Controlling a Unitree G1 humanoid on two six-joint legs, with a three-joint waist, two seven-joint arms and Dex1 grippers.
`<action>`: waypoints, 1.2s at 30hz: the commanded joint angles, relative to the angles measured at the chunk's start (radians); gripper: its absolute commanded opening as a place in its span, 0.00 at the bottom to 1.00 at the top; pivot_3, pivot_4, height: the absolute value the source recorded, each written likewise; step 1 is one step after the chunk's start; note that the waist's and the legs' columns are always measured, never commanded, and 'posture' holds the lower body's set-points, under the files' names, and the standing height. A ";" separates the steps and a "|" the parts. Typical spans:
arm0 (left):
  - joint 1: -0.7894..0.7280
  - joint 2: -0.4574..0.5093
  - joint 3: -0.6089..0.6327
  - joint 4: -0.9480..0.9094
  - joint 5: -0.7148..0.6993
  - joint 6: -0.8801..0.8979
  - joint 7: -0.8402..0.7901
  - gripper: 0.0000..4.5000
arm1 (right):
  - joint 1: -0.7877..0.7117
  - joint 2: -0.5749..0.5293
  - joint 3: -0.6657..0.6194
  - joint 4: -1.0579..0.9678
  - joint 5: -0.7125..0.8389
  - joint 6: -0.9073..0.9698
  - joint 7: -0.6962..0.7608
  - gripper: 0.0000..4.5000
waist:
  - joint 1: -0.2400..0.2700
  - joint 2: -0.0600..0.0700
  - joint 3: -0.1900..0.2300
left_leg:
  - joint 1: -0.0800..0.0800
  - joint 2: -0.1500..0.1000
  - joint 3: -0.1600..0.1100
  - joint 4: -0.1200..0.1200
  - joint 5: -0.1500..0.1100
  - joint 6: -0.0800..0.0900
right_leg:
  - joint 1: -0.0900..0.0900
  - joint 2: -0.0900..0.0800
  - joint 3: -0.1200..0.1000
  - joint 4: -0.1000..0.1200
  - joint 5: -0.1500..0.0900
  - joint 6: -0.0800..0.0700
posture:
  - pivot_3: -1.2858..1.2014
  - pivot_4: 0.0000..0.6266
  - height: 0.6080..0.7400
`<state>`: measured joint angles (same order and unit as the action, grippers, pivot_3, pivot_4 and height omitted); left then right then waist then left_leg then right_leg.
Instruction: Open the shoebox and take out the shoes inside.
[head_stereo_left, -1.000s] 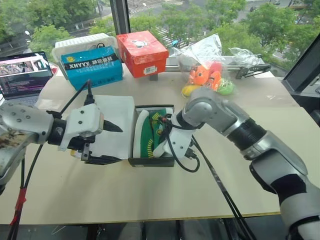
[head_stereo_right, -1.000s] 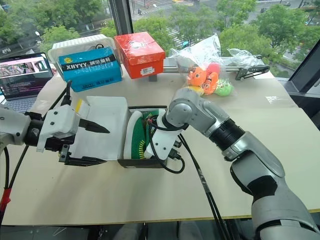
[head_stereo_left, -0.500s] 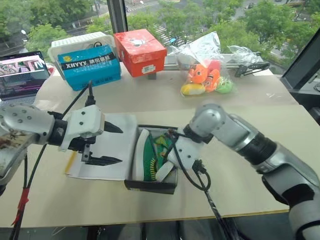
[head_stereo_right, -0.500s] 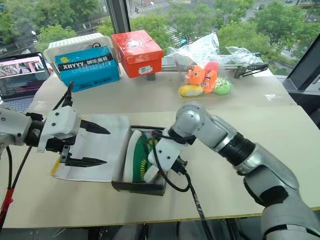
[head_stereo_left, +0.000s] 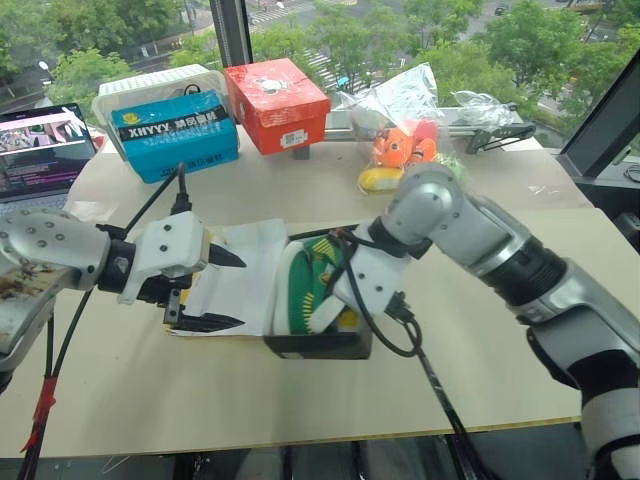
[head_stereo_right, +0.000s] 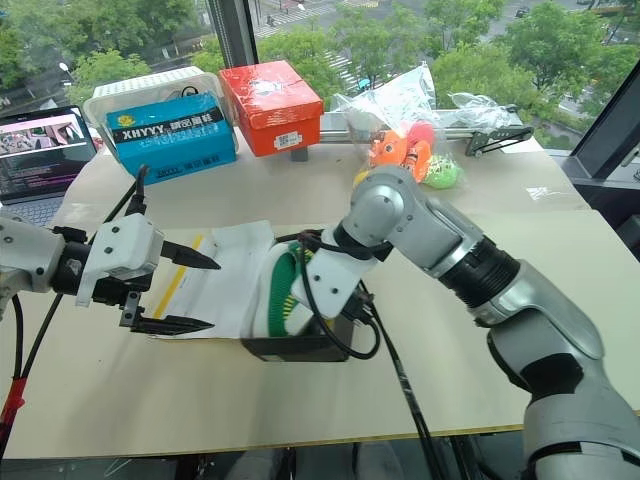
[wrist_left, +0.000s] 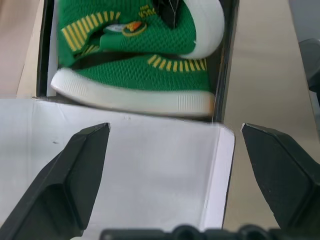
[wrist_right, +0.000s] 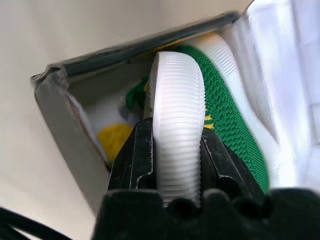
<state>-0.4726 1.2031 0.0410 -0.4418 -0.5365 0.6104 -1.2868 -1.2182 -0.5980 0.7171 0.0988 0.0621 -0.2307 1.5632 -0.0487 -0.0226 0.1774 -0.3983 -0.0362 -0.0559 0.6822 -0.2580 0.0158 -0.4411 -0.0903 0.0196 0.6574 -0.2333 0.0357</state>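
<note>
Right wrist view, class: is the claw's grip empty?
No: the right claw is shut on a green shoe, its black fingers pressing both sides of the ribbed white sole.

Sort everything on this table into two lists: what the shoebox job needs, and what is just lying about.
Needed for the job:
- shoebox, lid open
- green shoes, one clamped by its white sole in the right gripper
- left gripper, open over the lid

Just lying about:
- blue box
- red-orange box
- plush toys in clear plastic
- laptop
</note>
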 joint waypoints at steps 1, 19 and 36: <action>-0.012 0.004 0.017 -0.013 0.004 -0.015 -0.001 1.00 | -0.004 0.018 -0.071 -0.082 0.096 0.122 0.018 0.15 | 0.003 0.000 0.000 | 0.000 0.000 0.000 0.000 0.000 0.000 | 0.000 0.000 0.000 0.000 0.000 0.000 | 0.52 0.24 1.00; -0.037 0.014 0.009 0.010 0.017 -0.018 -0.025 1.00 | -0.060 0.019 -0.179 0.127 0.028 0.129 -0.018 0.15 | 0.006 0.000 0.000 | 0.000 -0.001 0.001 0.001 0.000 0.000 | 0.000 -0.001 -0.001 0.000 0.000 0.000 | 0.52 0.24 1.00; -0.114 -0.006 -0.055 0.080 0.063 -0.061 -0.082 1.00 | -0.146 0.016 -0.478 -0.035 0.248 0.543 -0.112 0.15 | 0.007 0.000 0.000 | -0.004 0.000 0.001 0.001 -0.001 0.001 | -0.003 -0.001 -0.001 0.000 0.000 0.000 | 0.52 0.24 1.00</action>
<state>-0.5583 1.1949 -0.0227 -0.3657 -0.4850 0.5693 -1.3598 -1.3467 -0.5864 0.2910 0.0916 0.2954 0.2889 1.4953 -0.0422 -0.0225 0.1775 -0.4020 -0.0365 -0.0551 0.6830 -0.2587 0.0163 -0.4441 -0.0914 0.0185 0.6573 -0.2331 0.0353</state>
